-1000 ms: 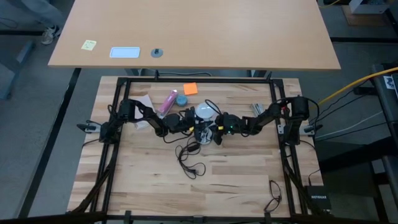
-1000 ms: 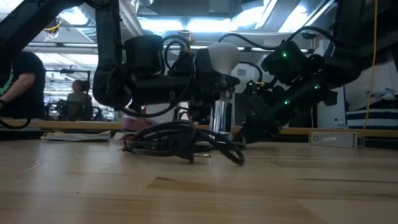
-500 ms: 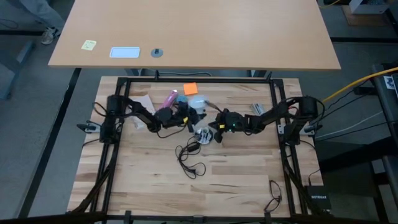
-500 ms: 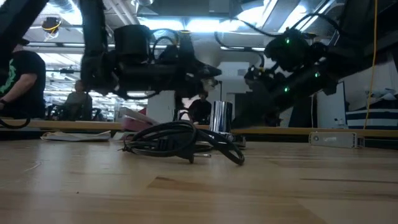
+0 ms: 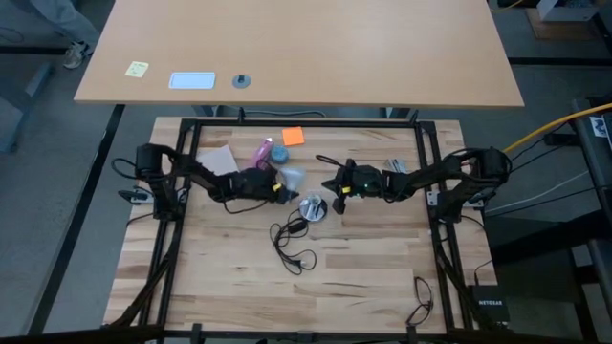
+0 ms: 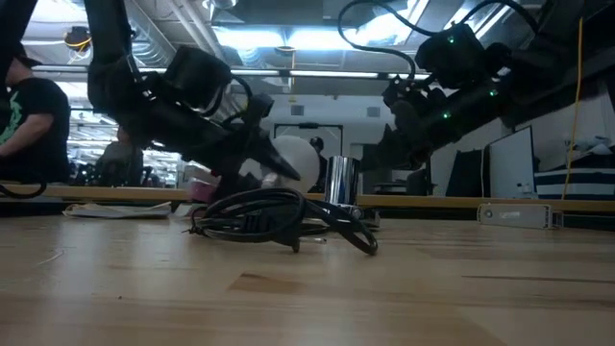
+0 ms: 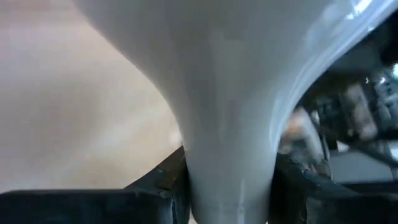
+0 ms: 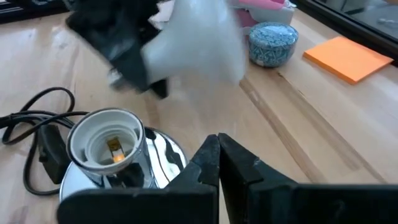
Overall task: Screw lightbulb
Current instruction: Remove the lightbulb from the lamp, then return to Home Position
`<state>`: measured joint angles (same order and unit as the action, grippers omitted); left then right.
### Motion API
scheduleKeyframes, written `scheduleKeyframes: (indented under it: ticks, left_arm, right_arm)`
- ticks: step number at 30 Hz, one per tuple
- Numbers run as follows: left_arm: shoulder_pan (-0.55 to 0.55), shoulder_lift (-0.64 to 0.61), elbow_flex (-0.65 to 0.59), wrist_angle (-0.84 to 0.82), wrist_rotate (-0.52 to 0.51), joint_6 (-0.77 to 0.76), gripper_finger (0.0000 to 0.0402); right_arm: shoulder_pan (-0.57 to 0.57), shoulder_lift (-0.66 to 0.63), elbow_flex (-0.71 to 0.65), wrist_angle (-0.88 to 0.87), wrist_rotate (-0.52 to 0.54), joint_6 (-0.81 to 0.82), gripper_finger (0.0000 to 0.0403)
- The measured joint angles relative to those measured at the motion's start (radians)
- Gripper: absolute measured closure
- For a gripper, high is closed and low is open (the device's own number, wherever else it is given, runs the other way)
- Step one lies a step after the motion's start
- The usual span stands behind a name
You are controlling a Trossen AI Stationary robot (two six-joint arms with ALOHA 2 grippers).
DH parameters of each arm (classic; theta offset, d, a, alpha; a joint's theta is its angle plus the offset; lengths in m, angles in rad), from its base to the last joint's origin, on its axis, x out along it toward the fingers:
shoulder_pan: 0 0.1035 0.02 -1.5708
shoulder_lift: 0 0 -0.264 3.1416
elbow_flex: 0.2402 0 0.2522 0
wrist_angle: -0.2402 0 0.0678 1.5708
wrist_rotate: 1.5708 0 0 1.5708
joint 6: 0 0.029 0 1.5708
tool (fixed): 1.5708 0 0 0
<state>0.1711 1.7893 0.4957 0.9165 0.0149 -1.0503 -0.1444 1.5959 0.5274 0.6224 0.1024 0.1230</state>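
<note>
**Bulb off the socket, carried to the left of the lamp base**

Change since a second ago: the lightbulb [image 5: 291, 179] then sat directly above the lamp base [image 5: 313, 207], with both grippers crowded over it. Now the two arms have drawn apart. The left gripper [image 5: 278, 188] has swung back to the left and dropped lower, taking the bulb with it; its fingers [image 7: 158, 186] pinch the bulb's narrow neck, globe pointing away from the wrist. In the low view the bulb [image 6: 296, 163] hangs just left of the chrome socket tube [image 6: 341, 181], clear of it. The right gripper [image 5: 340, 187] has withdrawn to the right of the base, fingers pressed together on nothing, raised above the table.

Socket is empty: the right wrist view looks down into it [image 8: 107, 140], metal contact visible inside.

Surroundings: black cord [image 5: 290, 239] coils from the base toward the near edge and lies in front of it in the low view. Behind the bulb are a small blue round tin [image 8: 272, 42], a pink object [image 5: 261, 153], an orange note pad [image 5: 292, 137] and white paper [image 5: 218, 159].

Surface: light wooden tabletop [image 5: 363, 268] inside a black frame. Beyond it stands a tan desk [image 5: 306, 48]. In the low view a person in a dark shirt [image 6: 24, 120] sits at far left in the room.
</note>
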Motion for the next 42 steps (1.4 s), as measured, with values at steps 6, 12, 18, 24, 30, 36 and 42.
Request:
scheduleKeyframes:
  ticks: [6, 12, 18, 24, 30, 36, 42]
  left_arm:
    - [-0.030, -0.005, 0.005, -0.104, 0.046, 0.037, 0.0263]
    - [-0.034, -0.005, 0.003, -0.135, 0.048, 0.149, 0.0262]
    - [-0.034, -0.005, 0.010, -0.234, 0.041, 0.211, 0.0210]
    - [-0.032, -0.016, 0.011, -0.173, 0.058, 0.198, 0.0160]
    - [-0.007, -0.140, 0.007, -0.270, 0.247, 0.123, 0.0156]
    - [0.033, -0.312, 0.007, -0.443, 0.504, 0.175, 0.0155]
    - [0.025, -0.501, 0.009, -0.489, 0.611, 0.327, 0.0155]
  right_arm:
    - [0.000, 0.000, 0.000, 0.003, 0.000, 0.001, 0.0398]
    - [0.000, 0.000, 0.000, 0.012, -0.001, 0.006, 0.0398]
    - [0.000, 0.000, 0.000, 0.011, -0.007, 0.054, 0.0398]
    - [0.000, -0.011, 0.000, 0.008, -0.017, 0.055, 0.0398]
    - [0.000, -0.141, 0.000, -0.002, -0.017, -0.003, 0.0398]
    - [0.000, -0.386, 0.000, -0.198, -0.082, -0.116, 0.0397]
    - [0.000, -0.635, 0.001, -0.571, -0.214, -0.129, 0.0397]
